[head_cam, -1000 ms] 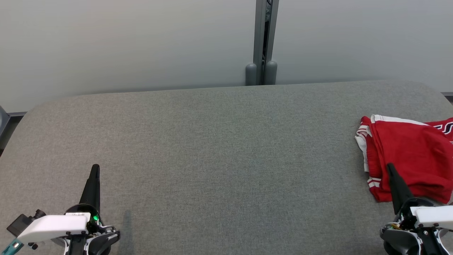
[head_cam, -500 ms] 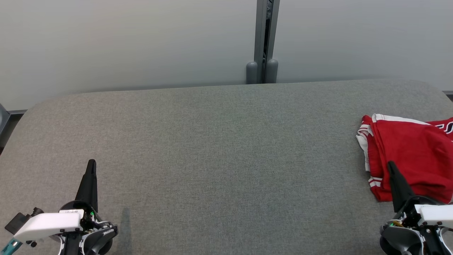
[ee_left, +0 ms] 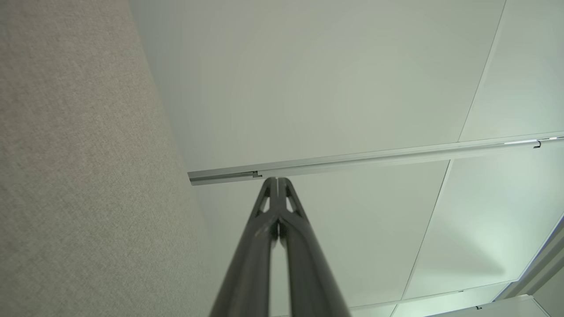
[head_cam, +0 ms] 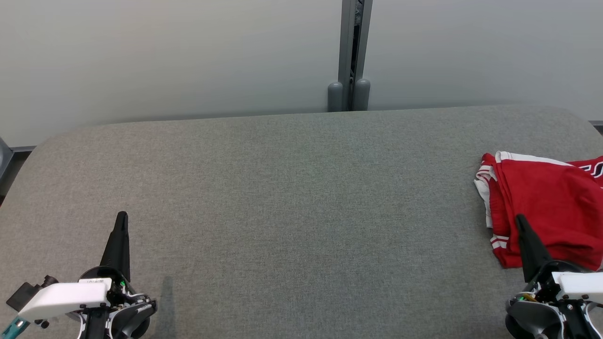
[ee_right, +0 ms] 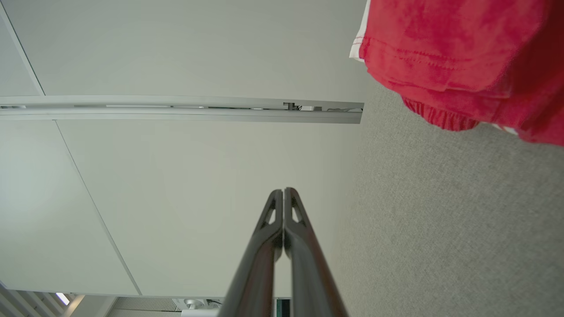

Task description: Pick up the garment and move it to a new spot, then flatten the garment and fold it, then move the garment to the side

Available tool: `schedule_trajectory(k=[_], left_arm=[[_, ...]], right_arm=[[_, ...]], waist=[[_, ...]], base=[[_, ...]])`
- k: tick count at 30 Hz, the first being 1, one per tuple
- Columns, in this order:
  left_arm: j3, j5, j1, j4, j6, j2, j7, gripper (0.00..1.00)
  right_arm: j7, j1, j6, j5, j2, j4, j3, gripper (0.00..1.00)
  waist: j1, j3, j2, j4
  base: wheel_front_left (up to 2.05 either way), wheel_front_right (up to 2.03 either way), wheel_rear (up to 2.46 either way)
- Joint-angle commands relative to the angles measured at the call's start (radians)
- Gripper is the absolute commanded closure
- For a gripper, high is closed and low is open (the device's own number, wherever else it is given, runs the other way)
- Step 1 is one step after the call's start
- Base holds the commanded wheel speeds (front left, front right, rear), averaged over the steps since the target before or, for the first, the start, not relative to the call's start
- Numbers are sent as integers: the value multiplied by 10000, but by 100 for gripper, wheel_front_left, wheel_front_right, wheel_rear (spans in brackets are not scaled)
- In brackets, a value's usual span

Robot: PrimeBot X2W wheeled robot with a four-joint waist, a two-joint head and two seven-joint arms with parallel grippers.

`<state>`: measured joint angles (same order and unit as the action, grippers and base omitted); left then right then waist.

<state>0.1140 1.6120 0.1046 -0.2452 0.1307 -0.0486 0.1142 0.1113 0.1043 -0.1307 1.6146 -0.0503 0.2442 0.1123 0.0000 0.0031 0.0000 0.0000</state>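
The garment (head_cam: 551,202) is red with white trim and lies folded in a heap at the right end of the grey table (head_cam: 292,197), running off the head view's right edge. It also hangs into the top right of the right wrist view as red cloth (ee_right: 458,57). My right gripper (head_cam: 519,219) is shut with nothing in it, its tip over the garment's near left part in the head view. My left gripper (head_cam: 122,215) is shut and empty at the table's near left; its closed fingers (ee_left: 276,181) point at the wall.
A pale partition wall (head_cam: 165,61) stands right behind the table, with a grey post (head_cam: 349,56) at its middle. The table's corners are rounded. A dark object (head_cam: 4,162) shows at the far left edge.
The left gripper's tip has shifted slightly up and left in the head view. The whole picture has shifted a little too. The garment lies as before.
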Motion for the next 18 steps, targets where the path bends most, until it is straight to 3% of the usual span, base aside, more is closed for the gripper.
schedule_trajectory(k=[1,18], left_arm=[[42,14,94,-9,32,-23,37,100],[40,14,94,-8,32,-23,35,100]], right_arm=[[35,87,0,7,-25,26,7,100],[33,89,0,-3,-20,25,17,100]], waist=[[0,0,0,0],[0,0,0,0]], base=[[0,0,0],[0,0,0]])
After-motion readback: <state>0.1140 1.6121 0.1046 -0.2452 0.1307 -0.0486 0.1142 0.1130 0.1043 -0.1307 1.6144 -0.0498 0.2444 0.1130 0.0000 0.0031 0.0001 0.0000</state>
